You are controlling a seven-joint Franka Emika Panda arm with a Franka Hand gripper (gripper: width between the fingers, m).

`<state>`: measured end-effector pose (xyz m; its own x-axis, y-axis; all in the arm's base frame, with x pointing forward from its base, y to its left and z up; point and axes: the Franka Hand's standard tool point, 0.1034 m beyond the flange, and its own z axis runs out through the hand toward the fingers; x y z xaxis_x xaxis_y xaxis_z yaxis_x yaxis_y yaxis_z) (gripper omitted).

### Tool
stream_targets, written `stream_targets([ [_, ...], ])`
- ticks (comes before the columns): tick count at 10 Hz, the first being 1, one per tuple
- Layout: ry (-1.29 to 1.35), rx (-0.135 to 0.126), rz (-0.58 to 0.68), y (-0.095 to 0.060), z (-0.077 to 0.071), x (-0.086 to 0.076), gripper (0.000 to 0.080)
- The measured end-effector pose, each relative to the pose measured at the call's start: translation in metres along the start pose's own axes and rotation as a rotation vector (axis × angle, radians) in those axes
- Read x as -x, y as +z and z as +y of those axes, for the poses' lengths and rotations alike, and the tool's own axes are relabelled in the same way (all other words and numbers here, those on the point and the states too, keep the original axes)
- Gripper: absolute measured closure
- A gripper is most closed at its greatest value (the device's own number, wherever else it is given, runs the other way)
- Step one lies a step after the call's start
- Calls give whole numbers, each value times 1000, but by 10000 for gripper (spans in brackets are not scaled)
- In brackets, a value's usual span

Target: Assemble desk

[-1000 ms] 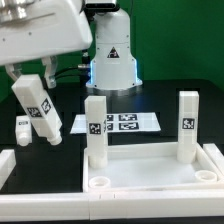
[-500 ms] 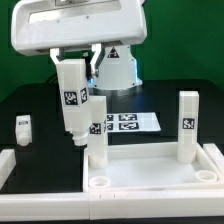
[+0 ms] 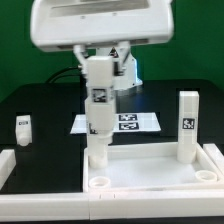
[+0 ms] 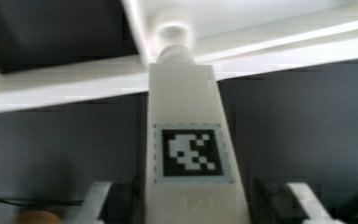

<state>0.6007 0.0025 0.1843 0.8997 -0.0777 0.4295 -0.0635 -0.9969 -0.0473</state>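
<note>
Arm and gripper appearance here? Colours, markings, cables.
Gripper: wide, boxy white housing with a grey shaded underside, no markings visible. Jaws show pale grey in the wrist view. Arm base behind is white with a bluish glow. Black cable clearly visible beside the base.

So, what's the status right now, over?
Gripper shut on held leg, upright. Tabletop bears left-side leg and right-side leg, by exterior view. Held leg overlaps left-side leg there; contact unclear. Loose leg lies aside.
</note>
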Motion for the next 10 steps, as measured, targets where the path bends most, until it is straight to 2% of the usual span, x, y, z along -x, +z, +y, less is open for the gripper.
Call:
stream_targets([
  [1,-35,-11,-4,2,-18,0,515],
  [2,-44,-12,-5,4,-22,5,515],
  [3,-39,-7,-6,4,-17,5,515],
  [6,-41,-9,-8,5,-20,6,515],
  [7,11,-20,-7,9,-37,9,515],
  [8,12,-34,-8,16,-62,15,515],
  [10,14,-48,-27,25,-91,26,515],
])
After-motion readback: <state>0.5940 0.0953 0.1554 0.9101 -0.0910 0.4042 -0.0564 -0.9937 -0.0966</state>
